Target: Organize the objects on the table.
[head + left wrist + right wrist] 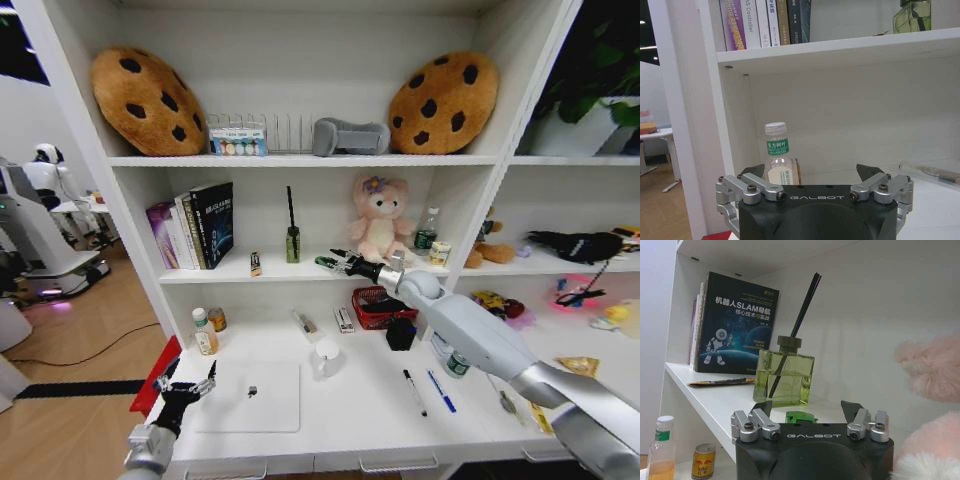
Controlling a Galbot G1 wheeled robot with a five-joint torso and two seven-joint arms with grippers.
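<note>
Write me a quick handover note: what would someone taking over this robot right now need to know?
Right gripper: open, reached out to the middle white shelf, with the tiny green toy car between its fingers, near the green glass diffuser bottle. Contact unclear.
Left gripper: open, empty, at the long white table's front left, beside the slim silver laptop.
On the table: laptop, black pen, blue pen, small clear bottle.
Done: car brought to the shelf.
Left: everything else.
</note>
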